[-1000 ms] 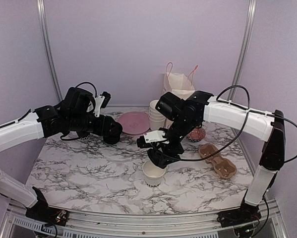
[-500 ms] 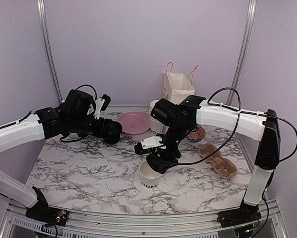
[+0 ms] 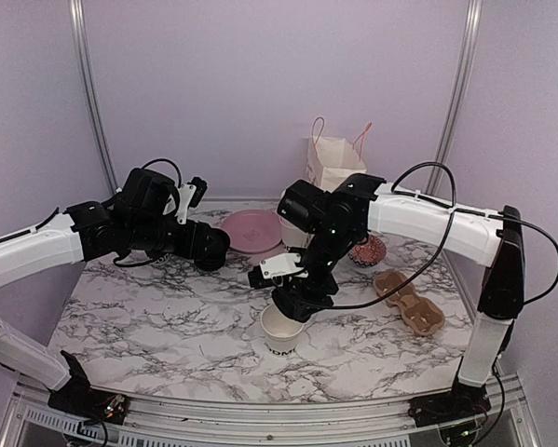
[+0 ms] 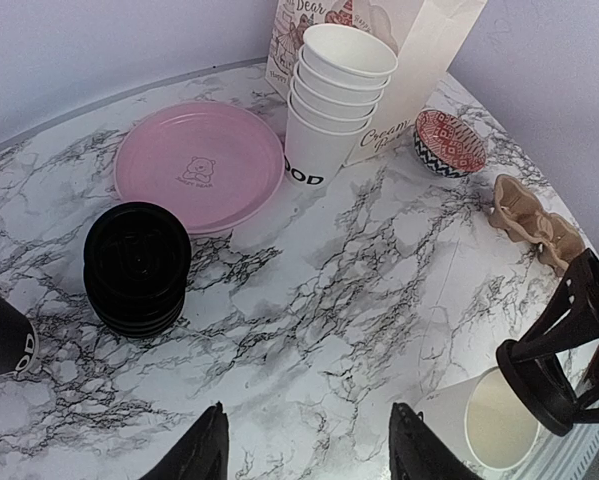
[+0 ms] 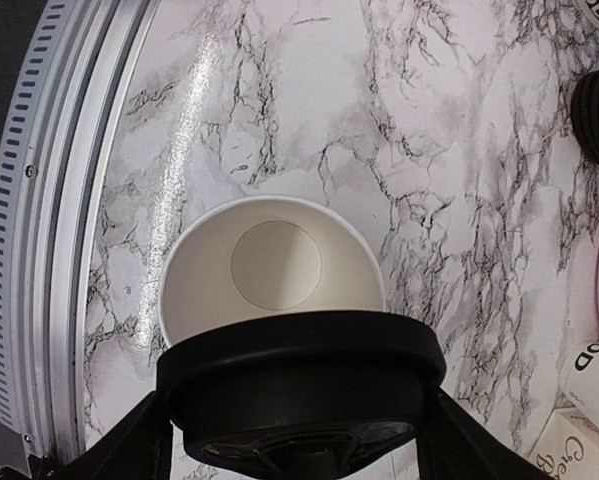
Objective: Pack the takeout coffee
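White-shelled left arm [image 3: 27,250] and right arm [image 3: 418,216], black joints (a thin black cable [image 3: 431,168] along the right)

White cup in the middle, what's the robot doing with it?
The right arm's fingers are holding a black plastic lid just over the open, empty white paper cup at the front of the marble table. The lid is not on the cup yet. The left arm's fingers are open and hold nothing, hanging above the table near a stack of black lids.
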